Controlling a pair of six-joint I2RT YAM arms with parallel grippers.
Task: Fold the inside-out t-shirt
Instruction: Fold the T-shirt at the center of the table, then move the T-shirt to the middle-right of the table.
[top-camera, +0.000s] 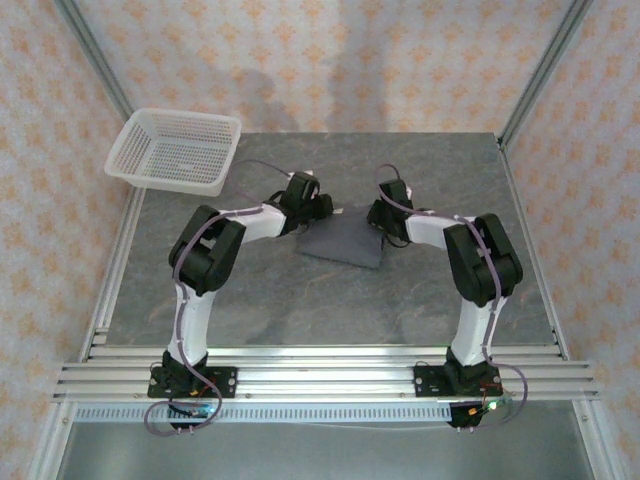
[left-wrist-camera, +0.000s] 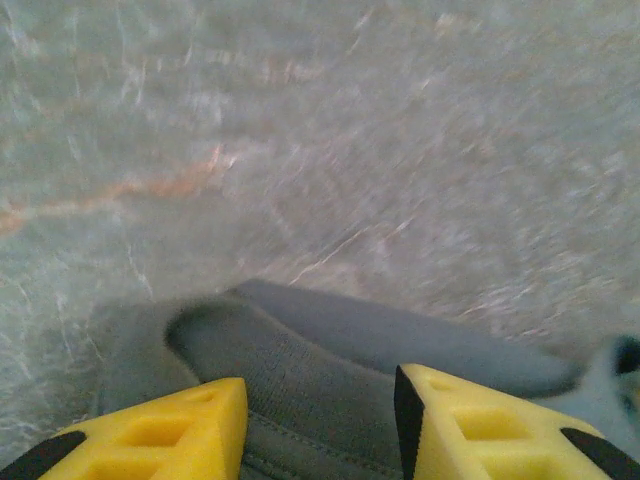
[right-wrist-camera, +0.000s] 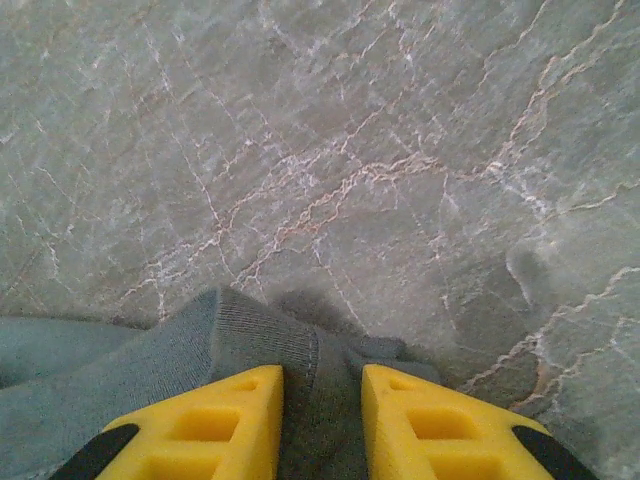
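Late fold, t-shirt (top-camera: 343, 246) compact; right pincer (right-wrist-camera: 320, 388) part open around it; left pincer (left-wrist-camera: 320, 400) astride fabric, grip unclear; next: lay flat, release

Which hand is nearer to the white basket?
Left. The left hand is at the end of the t-shirt facing the white basket; the right hand is at the opposite end, farther away.

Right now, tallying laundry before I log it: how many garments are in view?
1. The dark grey t-shirt, folded into a compact square at the middle of the table. The white basket at the far-left corner looks empty. Anything under the t-shirt would be hidden.
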